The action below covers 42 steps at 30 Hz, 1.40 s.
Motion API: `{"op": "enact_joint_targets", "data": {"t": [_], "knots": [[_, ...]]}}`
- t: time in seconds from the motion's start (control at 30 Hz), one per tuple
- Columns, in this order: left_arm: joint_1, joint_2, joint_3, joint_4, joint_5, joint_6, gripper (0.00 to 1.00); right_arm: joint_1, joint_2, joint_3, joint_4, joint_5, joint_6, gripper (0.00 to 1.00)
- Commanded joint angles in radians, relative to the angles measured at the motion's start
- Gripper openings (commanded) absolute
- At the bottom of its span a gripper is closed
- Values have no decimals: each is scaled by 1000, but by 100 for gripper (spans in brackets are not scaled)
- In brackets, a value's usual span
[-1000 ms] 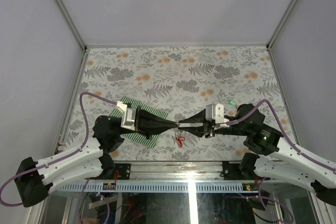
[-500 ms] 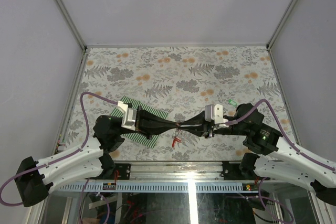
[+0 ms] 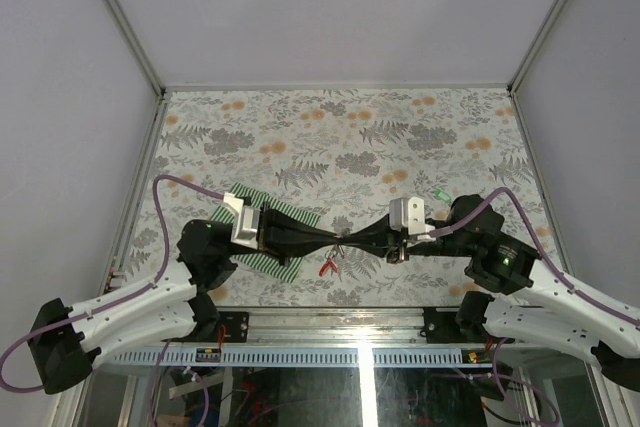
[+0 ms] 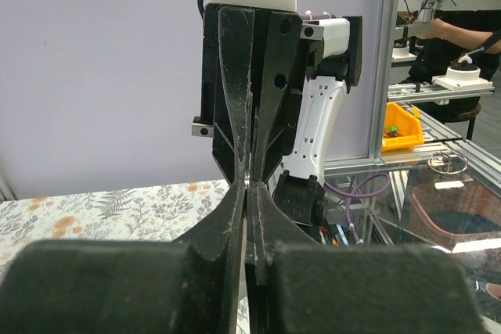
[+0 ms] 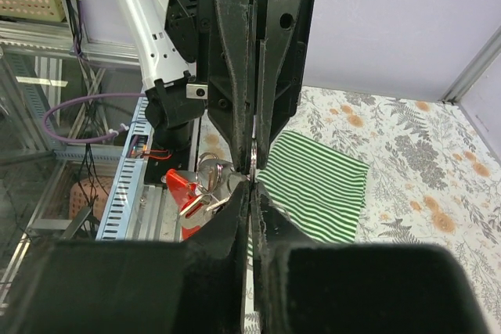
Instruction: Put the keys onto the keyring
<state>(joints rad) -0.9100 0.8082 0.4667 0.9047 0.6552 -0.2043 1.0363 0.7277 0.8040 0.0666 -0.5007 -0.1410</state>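
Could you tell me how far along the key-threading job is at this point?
Done: the keyring, red tag dangling, is lifted off the table. In hand: left gripper and right gripper, both shut, seem to pinch it tip to tip. Left: a green key lies by the right arm, unthreaded.

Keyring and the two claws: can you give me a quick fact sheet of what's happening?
Left gripper: shut, pinching the thin loop of the keyring
Right gripper: shut, tip to tip with the left; its hold unclear
Red tag: dangles in mid-air below the tips
Striped cloth: lies flat on the left side
Green piece: lies apart, on the right side
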Motion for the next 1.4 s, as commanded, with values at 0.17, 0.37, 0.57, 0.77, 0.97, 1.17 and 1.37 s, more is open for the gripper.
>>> {"op": "enact_joint_targets", "data": {"t": [0.17, 0.37, 0.57, 0.77, 0.97, 1.17, 1.37], "knots": [[-6, -30, 77, -143, -28, 89, 21, 4, 50, 247, -297, 16, -63, 0], [-5, -66, 107, -299, -64, 150, 32, 5, 158, 448, -645, 106, -107, 0], [-5, -57, 119, -342, -80, 152, 33, 4, 260, 562, -858, 157, -122, 0], [-7, -22, 129, -354, -55, 133, 33, 5, 268, 557, -863, 161, -127, 0], [-6, 2, 125, -371, -73, 93, 33, 6, 257, 543, -822, 237, -89, 0], [-6, 18, 103, -315, -172, 35, 34, 4, 240, 528, -745, 360, 49, 0], [-11, 37, 92, -273, -216, 31, 35, 5, 235, 502, -666, 406, 179, 0]]}}
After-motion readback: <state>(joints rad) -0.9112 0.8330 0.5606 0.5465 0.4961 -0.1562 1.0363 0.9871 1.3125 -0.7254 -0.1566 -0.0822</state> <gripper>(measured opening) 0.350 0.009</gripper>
